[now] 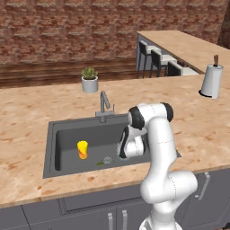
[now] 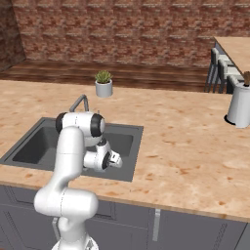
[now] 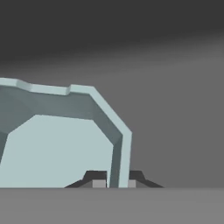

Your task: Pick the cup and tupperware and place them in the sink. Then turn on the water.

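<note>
The tupperware (image 3: pixel 57 144) sits close in front of my hand camera, pale blue-grey and translucent, with the dark grey floor of the sink (image 3: pixel 175 109) behind it. Its right-hand wall passes between my two finger tips. My pincer (image 3: pixel 114 179) is closed almost fully, pinching that thin wall, one tip on each side.

The cup (image 1: pixel 82 149) stands upright on the sink floor, left of centre in the left base view, well apart from my hand. A small round drain (image 1: pixel 107 160) lies just right of the cup.

The sink (image 1: pixel 63 134) is set in the light wood-look counter (image 1: pixel 27 117). The faucet (image 1: pixel 104 105) stands at its rear rim. Beyond it a potted plant (image 1: pixel 90 79) rests on the counter. A paper-towel roll (image 1: pixel 211 80) stands far to the right.
</note>
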